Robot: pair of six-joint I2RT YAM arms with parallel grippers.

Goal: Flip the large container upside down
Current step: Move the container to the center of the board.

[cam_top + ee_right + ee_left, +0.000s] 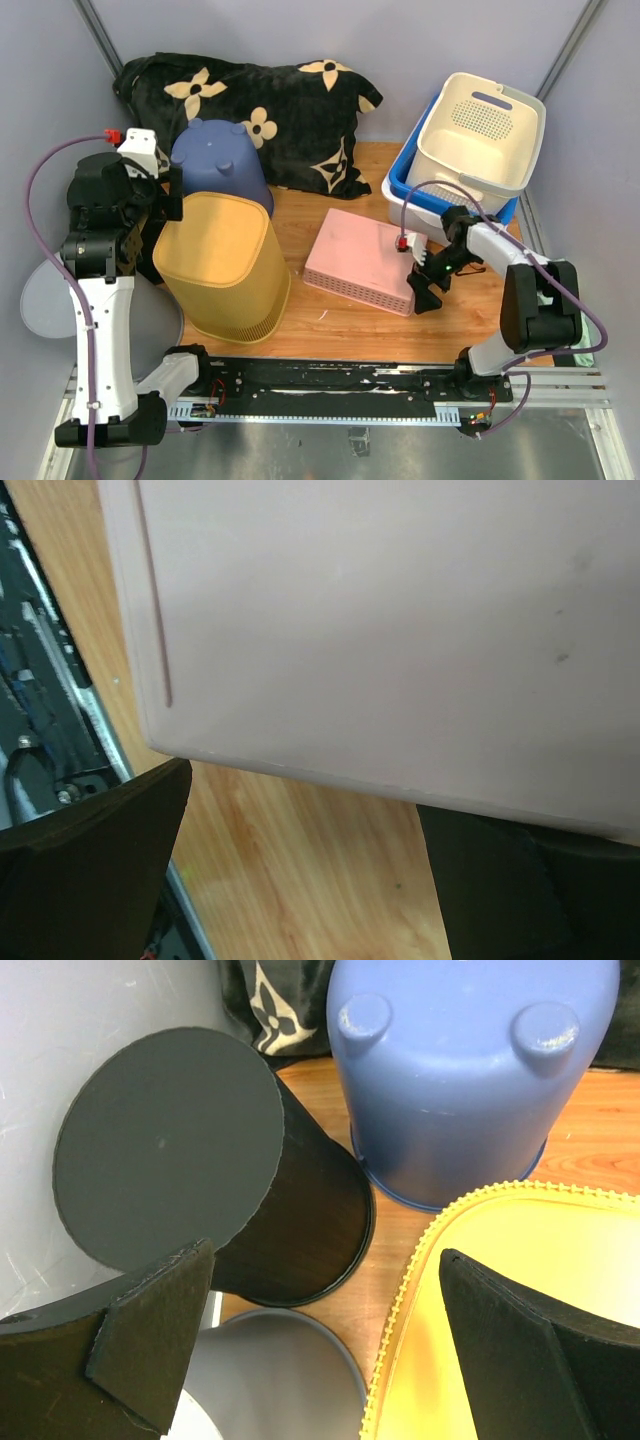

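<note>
The large container (360,260) is a pink rectangular box lying on the wooden table (340,325) with its flat base facing up. My right gripper (425,283) is at its near right corner, open, both fingers just in front of the box's edge and gripping nothing. The right wrist view shows the pink base (380,630) just beyond the right gripper (310,880), with bare wood between the spread fingers. My left gripper (170,195) hangs open at the table's left side, over the edge of a yellow bin (225,265).
The yellow bin (530,1250) and a blue bucket (220,160) stand base up on the left. A black bin (170,1150) and a grey bin (270,1370) crowd the left edge. A cream basket (480,130) sits in a blue tub (400,190) at back right. A dark flowered cushion (290,100) lies behind.
</note>
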